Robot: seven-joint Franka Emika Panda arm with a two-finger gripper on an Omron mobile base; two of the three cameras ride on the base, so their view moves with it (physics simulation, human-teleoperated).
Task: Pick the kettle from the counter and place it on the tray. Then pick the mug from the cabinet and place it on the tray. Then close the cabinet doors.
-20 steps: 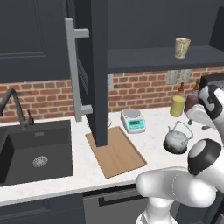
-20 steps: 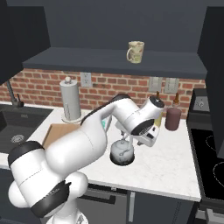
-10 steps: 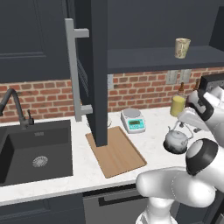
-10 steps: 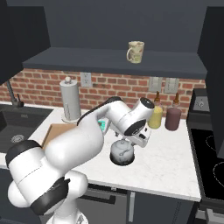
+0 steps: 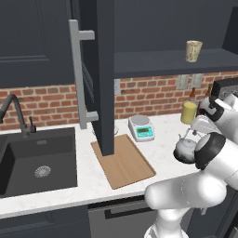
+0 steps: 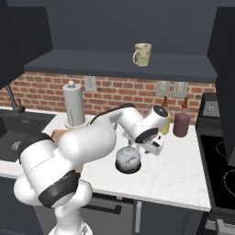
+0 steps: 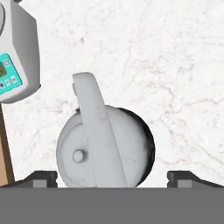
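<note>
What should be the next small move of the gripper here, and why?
Probably lower the gripper straight down and then close it. In the hand view its open fingertips stand on either side of the kettle, which sits on the counter with its handle running between them. The kettle is not yet gripped, and the tray has nothing on it.

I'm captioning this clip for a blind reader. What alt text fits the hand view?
Looking straight down on the kettle standing on the white marbled counter, with the open gripper above it, one fingertip on each side. A white kitchen scale sits at the upper left, and the tray edge shows at the left.
</note>
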